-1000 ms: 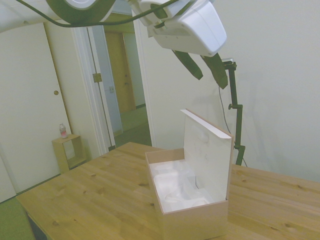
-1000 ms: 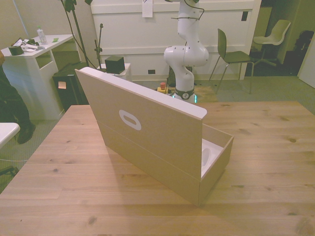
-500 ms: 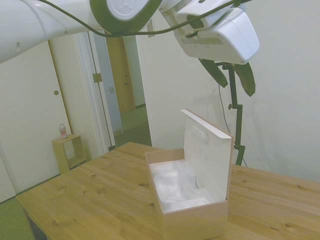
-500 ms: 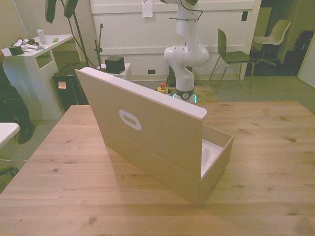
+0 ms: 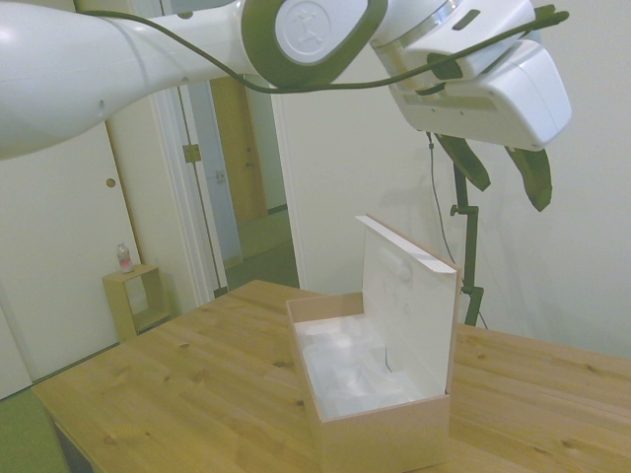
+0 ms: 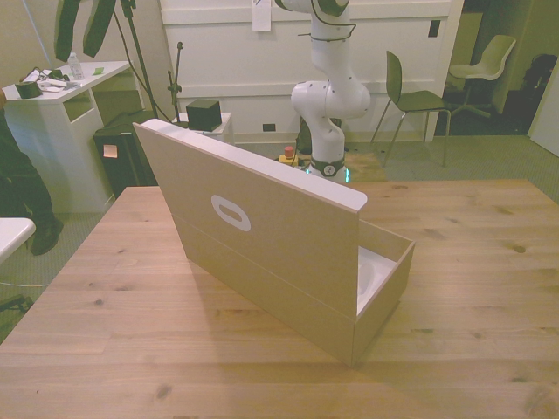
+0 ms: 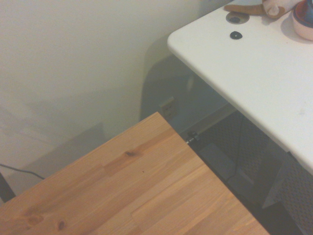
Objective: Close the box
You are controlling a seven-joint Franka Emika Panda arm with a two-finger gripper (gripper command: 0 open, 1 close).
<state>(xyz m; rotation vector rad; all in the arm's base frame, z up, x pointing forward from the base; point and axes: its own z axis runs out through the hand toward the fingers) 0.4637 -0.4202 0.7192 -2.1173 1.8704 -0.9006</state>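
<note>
The box [image 5: 370, 379] sits mid-worktop [image 5: 177, 394], its tall lid [image 5: 409, 310] standing nearly upright on the hinge. The end effector [image 5: 503, 169] hangs well above at the lid's one o'clock in the side view, fingers apart and empty. The lid is probably light, stiff cardboard; push near its free top edge.

Upright lid [image 5: 409, 296] stands clear; open air beneath claw [image 5: 503, 168].

no legible text, views perhaps too soft
</note>
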